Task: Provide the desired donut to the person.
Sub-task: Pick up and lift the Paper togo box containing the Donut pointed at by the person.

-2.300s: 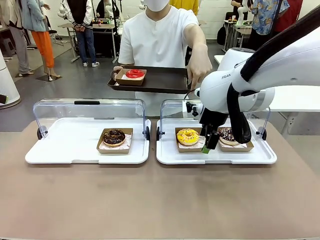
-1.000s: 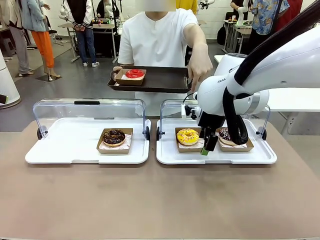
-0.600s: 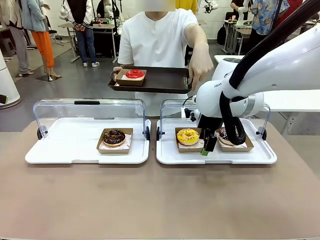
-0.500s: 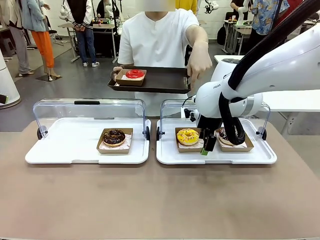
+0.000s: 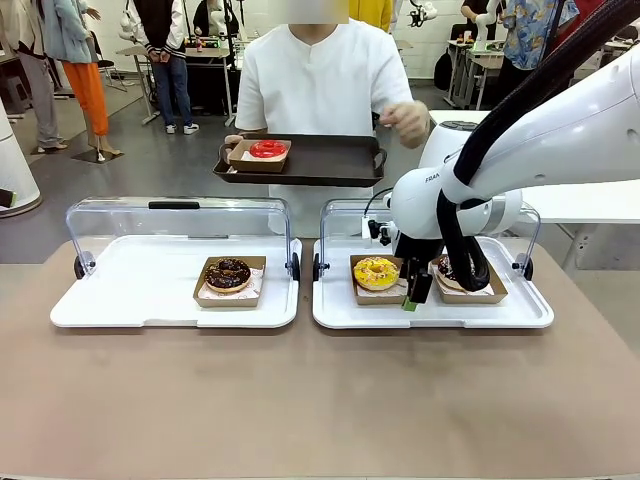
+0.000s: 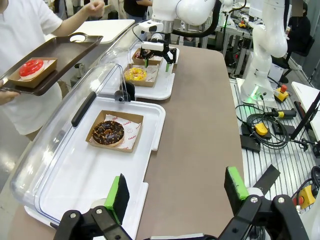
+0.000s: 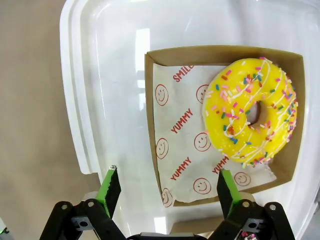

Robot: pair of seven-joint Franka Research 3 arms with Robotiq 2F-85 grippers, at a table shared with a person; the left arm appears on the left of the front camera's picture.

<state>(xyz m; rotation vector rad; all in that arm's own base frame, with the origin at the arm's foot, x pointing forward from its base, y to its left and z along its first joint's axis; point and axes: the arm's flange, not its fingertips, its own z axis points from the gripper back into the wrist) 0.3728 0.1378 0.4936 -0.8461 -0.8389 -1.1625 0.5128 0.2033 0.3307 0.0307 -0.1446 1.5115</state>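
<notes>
Hovering with jaws apart over a box [image 7: 220,50] corner, the right gripper [image 7: 167,186] has the yellow donut [image 7: 232,115] just ahead, ungrasped; lifting and delivery to the person [image 5: 320,80] beyond, whose tray [image 5: 330,158] carries a red donut [image 5: 268,148], are still to do.

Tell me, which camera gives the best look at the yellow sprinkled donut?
The right wrist view: the yellow donut is close, seen from above, sprinkles clear. The front view shows it small, side-on; the left wrist view, tiny and far off.

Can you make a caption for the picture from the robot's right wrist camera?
The open right claw hangs above the box holding a yellow sprinkled donut.
</notes>
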